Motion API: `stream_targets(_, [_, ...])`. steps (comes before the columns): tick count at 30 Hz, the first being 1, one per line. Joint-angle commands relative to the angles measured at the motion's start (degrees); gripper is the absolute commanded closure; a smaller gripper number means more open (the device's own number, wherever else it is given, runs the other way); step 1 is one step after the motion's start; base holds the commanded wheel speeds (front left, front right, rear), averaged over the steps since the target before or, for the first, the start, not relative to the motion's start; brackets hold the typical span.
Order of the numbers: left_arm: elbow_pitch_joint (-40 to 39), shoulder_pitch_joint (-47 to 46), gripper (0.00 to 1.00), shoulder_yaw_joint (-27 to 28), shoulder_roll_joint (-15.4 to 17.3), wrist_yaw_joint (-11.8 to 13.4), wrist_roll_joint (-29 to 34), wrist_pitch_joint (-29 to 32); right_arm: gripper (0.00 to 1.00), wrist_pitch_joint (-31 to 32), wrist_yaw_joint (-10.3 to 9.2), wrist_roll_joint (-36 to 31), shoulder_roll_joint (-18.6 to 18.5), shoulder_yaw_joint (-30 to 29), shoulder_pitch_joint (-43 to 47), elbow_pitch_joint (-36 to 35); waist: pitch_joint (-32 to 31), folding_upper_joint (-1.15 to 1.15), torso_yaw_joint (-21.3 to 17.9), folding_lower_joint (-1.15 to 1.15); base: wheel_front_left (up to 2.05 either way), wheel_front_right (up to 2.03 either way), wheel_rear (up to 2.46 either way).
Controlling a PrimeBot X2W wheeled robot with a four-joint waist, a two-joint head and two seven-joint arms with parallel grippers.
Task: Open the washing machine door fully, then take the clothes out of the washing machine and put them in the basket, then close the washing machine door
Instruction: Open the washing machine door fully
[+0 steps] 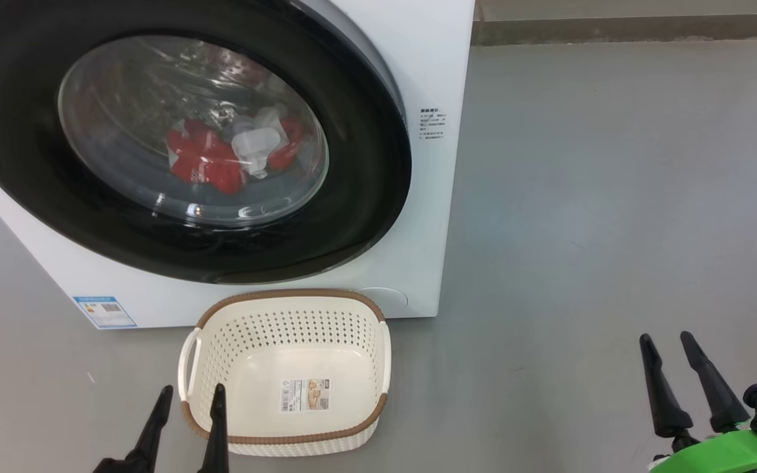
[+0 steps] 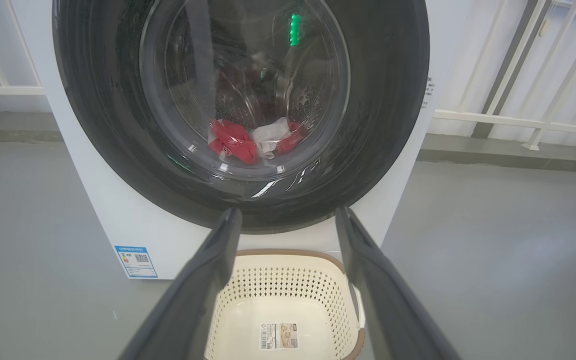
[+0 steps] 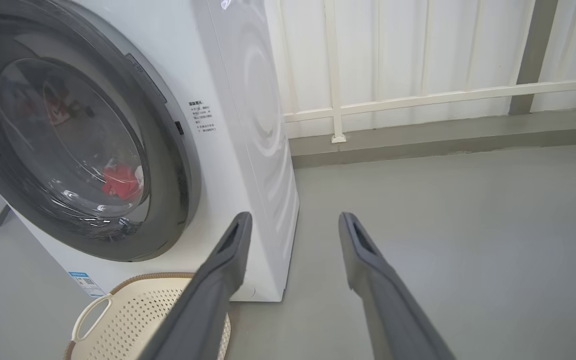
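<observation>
The white washing machine (image 1: 428, 79) stands ahead with its round black-rimmed door (image 1: 365, 190) shut against its front. Behind the glass lie the red clothes (image 1: 204, 161) and a white cloth piece (image 1: 257, 144); the same clothes (image 2: 233, 140) appear in the left wrist view. The cream basket (image 1: 286, 309) sits on the floor just before the machine, with nothing in it but its label. My left gripper (image 1: 191, 397) is open at the basket's near left corner. My right gripper (image 1: 667, 341) is open over bare floor, well right of the machine.
Grey floor (image 1: 615, 197) stretches to the right of the machine. A low kerb and a white railing (image 3: 418, 95) run behind. A blue sticker (image 1: 106, 312) marks the machine's lower left front.
</observation>
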Motion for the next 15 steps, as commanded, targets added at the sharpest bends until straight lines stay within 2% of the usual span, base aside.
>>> stream_targets(1, [-1.7,-1.3,0.0,1.6,0.6,0.1,0.1,-0.7,0.92,-0.8,0.03,0.5,-0.7,1.5,-0.9,-1.8,0.0,0.0,0.1,0.0,0.0,0.0,0.0])
stream_targets(2, [-1.8,-1.3,0.0,1.5,0.6,0.2,0.1,-0.7,1.0,-0.8,0.03,1.2,-0.6,1.5,-1.2,-2.2,0.1,0.0,0.1,0.0,0.0,0.0,0.0])
stream_targets(6, [-2.4,-1.7,0.0,1.3,0.6,0.2,-0.1,-0.7,1.0,-0.8,0.03,3.8,0.0,2.2,-3.7,-3.6,0.5,0.0,0.1,0.0,0.0,0.0,0.0])
stream_targets(15, [-4.7,-4.2,0.0,-1.1,0.6,0.3,-1.0,-0.7,1.0,-0.8,0.03,11.4,0.3,3.9,-18.9,-5.9,3.6,0.0,1.0,0.0,0.0,0.0,0.0])
